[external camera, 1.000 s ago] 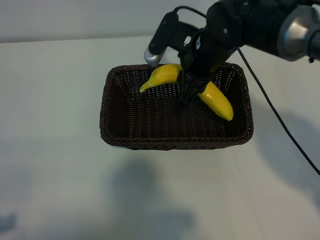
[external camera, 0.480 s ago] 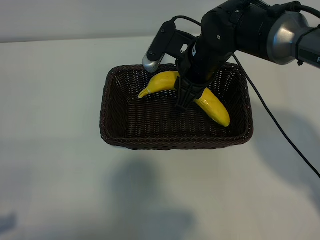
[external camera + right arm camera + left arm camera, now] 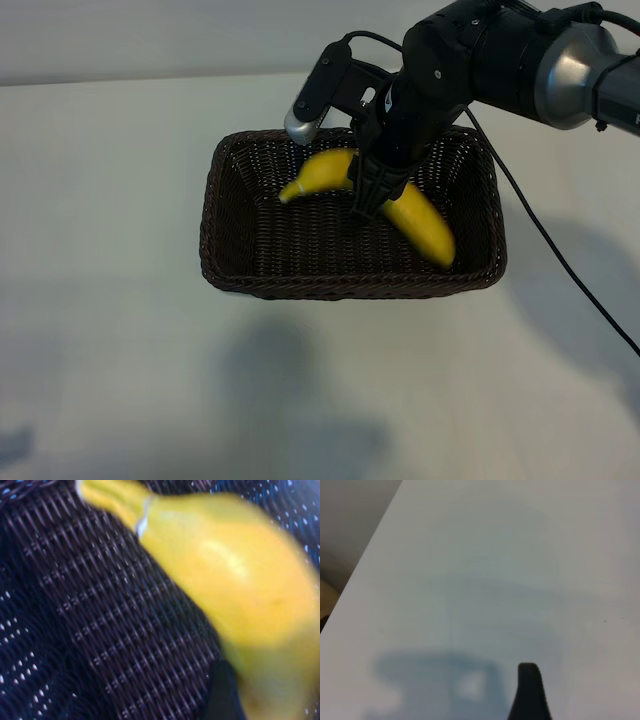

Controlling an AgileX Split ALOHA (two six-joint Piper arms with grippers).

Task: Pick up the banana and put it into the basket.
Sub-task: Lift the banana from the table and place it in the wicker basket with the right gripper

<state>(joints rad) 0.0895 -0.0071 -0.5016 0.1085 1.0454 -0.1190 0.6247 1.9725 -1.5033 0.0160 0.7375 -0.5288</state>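
The dark brown woven basket [image 3: 350,287] stands at the middle of the white table. My right gripper [image 3: 368,204] reaches down into it, jaws open. The yellow banana [image 3: 424,222] lies across the basket's far right part, blurred with motion, just under the fingers, stem end toward the basket's left. In the right wrist view the banana [image 3: 235,570] is smeared above the basket's weave [image 3: 100,605], beside one dark fingertip [image 3: 222,692]. One dark fingertip [image 3: 529,692] of my left gripper hangs over bare table with nothing held; that arm is outside the exterior view.
A black cable [image 3: 560,262] trails from the right arm across the table at the right. The white table [image 3: 100,300] spreads wide to the left of and in front of the basket. Its edge [image 3: 360,575] shows in the left wrist view.
The right gripper lowered the banana into the basket, then its jaws opened. The banana has slipped down and now blurs as it drops. The left gripper has not moved.
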